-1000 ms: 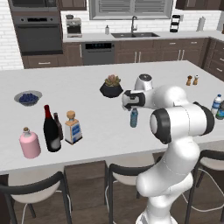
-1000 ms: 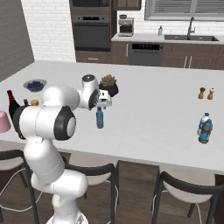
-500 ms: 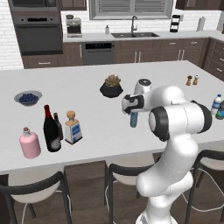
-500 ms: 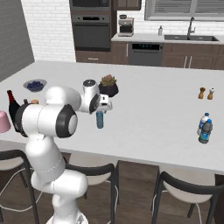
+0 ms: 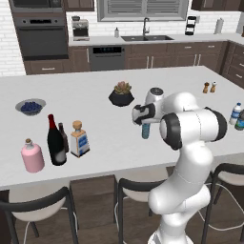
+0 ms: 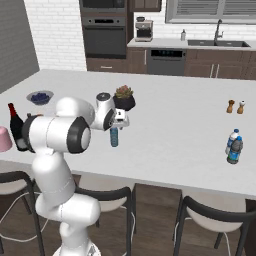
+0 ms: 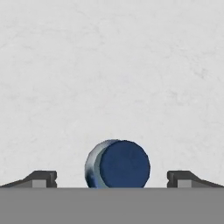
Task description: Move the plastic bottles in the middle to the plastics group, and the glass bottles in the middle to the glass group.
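The gripper (image 7: 112, 179) points straight down with its jaws spread wide, one fingertip (image 7: 41, 178) on each side of the small bluish-teal bottle (image 7: 118, 164), clear of it on both sides. The bottle stands upright on the white island counter (image 5: 95, 119), just in front of the potted succulent (image 5: 121, 93). Far left of the succulent, near the counter's front edge, stand the tall dark wine bottle (image 5: 55, 141), a slim brown beer bottle (image 5: 63, 138), the square clear bottle (image 5: 79, 139) and the pink flask (image 5: 32, 156). Far right of it stand the clear water bottle (image 6: 231, 141) and a darker bottle (image 6: 235, 150), touching.
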Available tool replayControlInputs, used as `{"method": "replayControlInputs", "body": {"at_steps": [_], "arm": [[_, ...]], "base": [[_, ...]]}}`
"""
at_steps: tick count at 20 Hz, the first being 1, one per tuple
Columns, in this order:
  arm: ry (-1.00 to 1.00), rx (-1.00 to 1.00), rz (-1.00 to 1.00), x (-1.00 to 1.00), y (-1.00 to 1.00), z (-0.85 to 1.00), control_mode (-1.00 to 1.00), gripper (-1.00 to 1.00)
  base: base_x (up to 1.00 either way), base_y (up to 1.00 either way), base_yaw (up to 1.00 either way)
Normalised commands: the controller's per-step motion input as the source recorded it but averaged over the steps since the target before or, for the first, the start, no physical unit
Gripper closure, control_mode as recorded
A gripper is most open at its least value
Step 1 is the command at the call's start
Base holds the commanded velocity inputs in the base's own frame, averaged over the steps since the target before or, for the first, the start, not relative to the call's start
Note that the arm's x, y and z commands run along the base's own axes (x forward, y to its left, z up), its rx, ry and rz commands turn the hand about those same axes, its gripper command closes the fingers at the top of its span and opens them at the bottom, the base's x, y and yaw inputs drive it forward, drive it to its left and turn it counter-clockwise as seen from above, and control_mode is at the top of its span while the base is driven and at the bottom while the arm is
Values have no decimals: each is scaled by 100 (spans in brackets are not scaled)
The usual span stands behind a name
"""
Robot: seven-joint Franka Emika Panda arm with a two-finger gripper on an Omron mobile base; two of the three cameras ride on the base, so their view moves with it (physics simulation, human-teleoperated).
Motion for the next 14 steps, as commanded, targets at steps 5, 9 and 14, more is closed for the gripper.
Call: {"method": "replayControlInputs", "body": {"at_steps": [5, 9, 14], "arm": [[0, 0, 0, 11, -1, -8, -100, -100], [0, 1, 0, 10, 0, -5, -100, -100], [0, 1, 0, 0, 0, 0, -100, -100]], "base": [[0, 0, 0], [0, 0, 0], [0, 0, 0]]}}
